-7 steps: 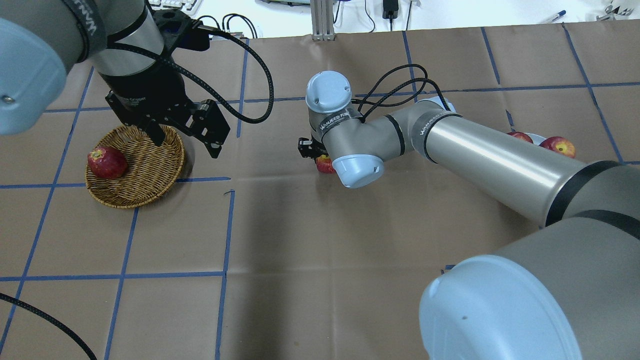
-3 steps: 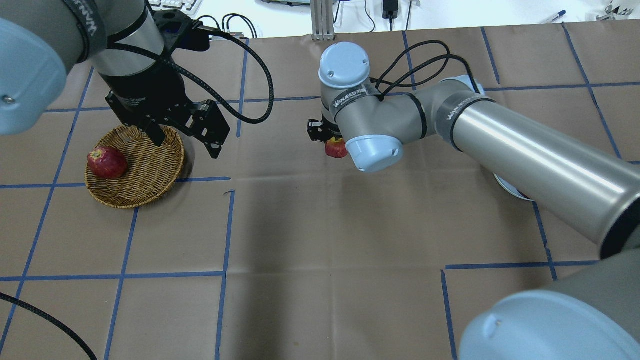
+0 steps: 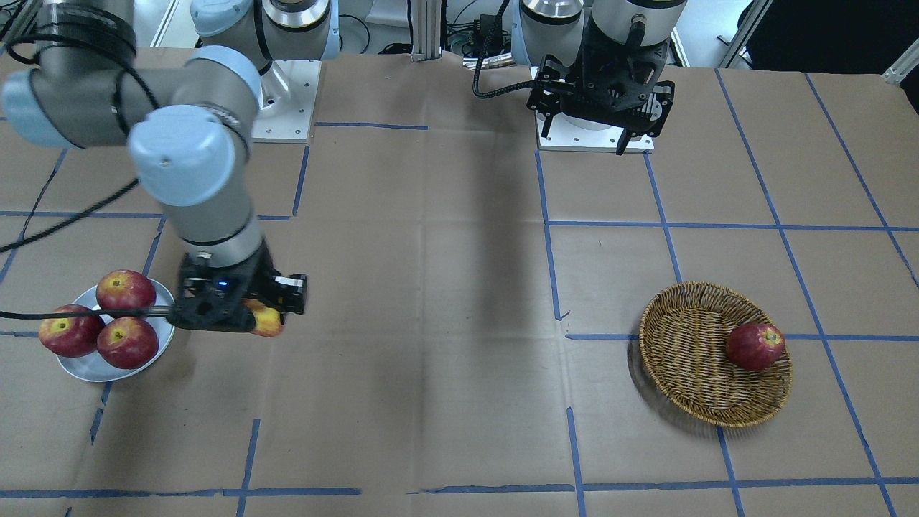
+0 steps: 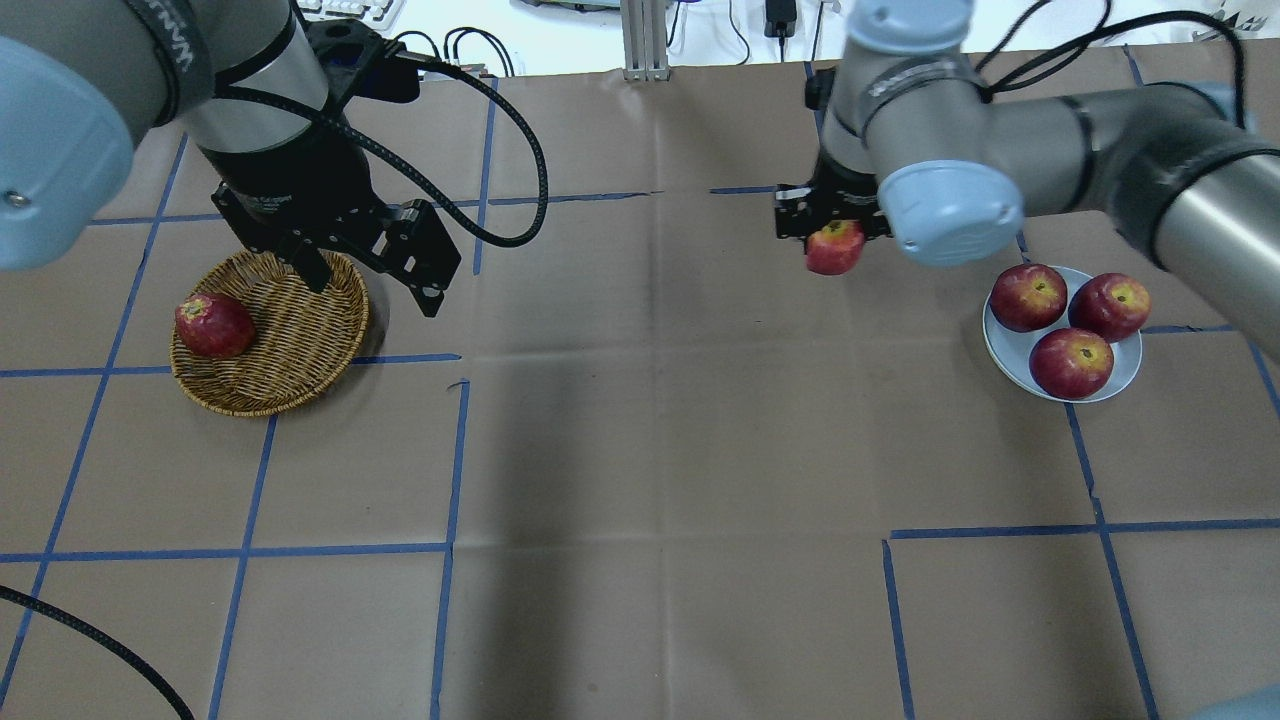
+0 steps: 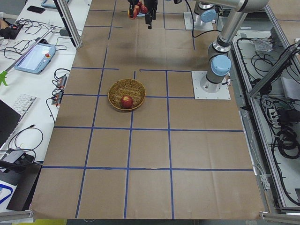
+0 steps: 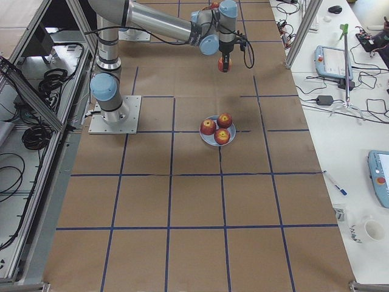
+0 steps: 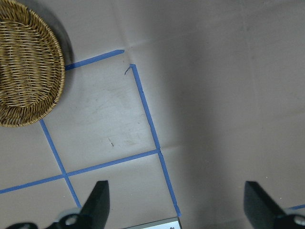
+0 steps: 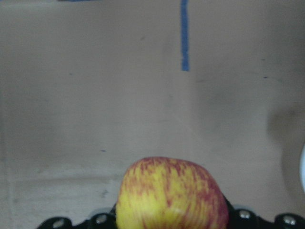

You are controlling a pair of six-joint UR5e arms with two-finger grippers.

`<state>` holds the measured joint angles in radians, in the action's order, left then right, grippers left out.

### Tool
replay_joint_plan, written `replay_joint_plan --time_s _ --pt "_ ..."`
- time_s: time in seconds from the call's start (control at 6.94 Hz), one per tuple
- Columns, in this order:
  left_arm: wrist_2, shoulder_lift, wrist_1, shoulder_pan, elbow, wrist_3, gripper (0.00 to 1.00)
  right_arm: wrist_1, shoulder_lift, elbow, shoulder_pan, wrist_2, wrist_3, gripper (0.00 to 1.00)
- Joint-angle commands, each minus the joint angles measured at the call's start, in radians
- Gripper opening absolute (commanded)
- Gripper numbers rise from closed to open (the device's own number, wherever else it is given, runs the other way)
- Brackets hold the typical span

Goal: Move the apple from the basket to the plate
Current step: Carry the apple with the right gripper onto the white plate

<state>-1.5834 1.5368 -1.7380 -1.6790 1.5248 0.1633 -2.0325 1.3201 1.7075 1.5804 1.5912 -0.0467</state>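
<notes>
My right gripper (image 4: 835, 235) is shut on the apple (image 4: 835, 248), the pale one streaked red and yellow, and holds it above the table left of the plate (image 4: 1003, 350). The apple fills the bottom of the right wrist view (image 8: 171, 195) and shows in the front view (image 3: 266, 319). The silvery plate (image 3: 79, 368) bears three red apples. My left gripper (image 4: 372, 285) is open and empty, raised over bare table, clear of the wicker basket (image 4: 290, 345). The basket (image 3: 689, 345) holds one dark red apple (image 4: 213, 325).
The brown paper table cover is marked with a grid of blue tape lines. The three apples on the plate (image 4: 1071, 362) cover most of it. The basket's edge shows at the top left of the left wrist view (image 7: 24, 71).
My right arm has carried the apple from the table's middle to the right and farther back, close to the plate. The plate and its apples have come into view. The left arm has not moved.
</notes>
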Motion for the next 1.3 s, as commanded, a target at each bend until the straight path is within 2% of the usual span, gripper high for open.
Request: replay_joint_plan --time_s 0.0,0.29,0.43,1.15 --pt "0.000 0.000 0.000 -0.001 0.000 -0.002 0.99 0.017 0.079 0.081 -0.269 -0.008 0.306 0.54" --pt "0.000 0.000 0.000 -0.001 0.000 -0.002 0.99 0.003 0.056 0.087 -0.431 -0.011 0.494 0.54" --pt "0.000 0.000 0.000 -0.001 0.000 -0.004 0.99 -0.006 0.019 0.098 -0.456 -0.013 0.517 0.54" --pt "0.002 0.000 0.002 -0.001 0.000 -0.004 0.99 -0.060 -0.059 0.109 -0.456 -0.011 0.530 0.54"
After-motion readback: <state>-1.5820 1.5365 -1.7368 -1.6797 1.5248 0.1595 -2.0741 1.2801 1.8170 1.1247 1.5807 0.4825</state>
